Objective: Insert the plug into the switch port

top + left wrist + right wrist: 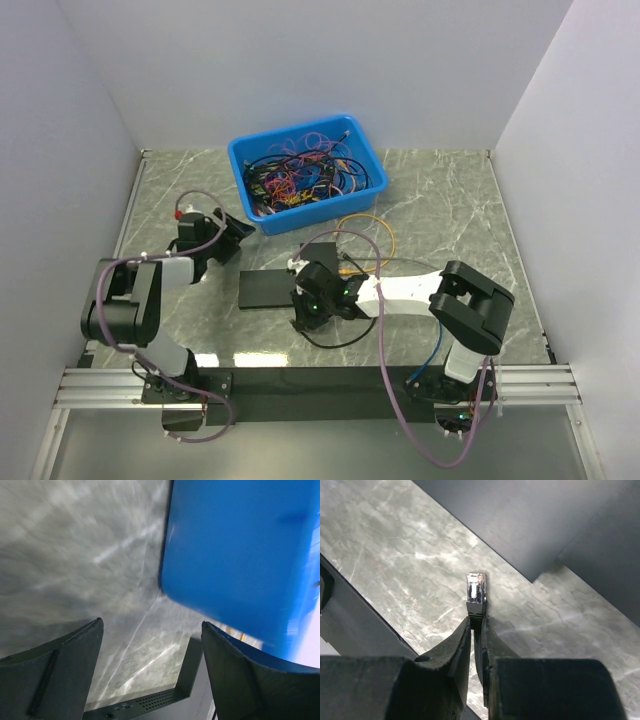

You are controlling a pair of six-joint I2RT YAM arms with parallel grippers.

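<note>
The switch point(272, 289) is a flat black box lying on the marble table between the arms. Its vented side and a corner show in the left wrist view point(150, 700). My right gripper point(306, 304) sits at the switch's right end, shut on the black boot of a clear plug point(476, 591). The plug sticks out past the fingertips point(464, 630), a short way from the switch's dark edge point(520, 520). No port is visible. My left gripper point(232, 231) hovers between the blue bin and the switch, open point(151, 625), with nothing between its fingers.
A blue bin point(306, 170) full of tangled coloured cables stands behind the switch, and its wall point(240, 555) is close to my left gripper. An orange cable loop point(370, 238) lies right of the switch. The plug's black cable point(335, 345) trails toward the near edge.
</note>
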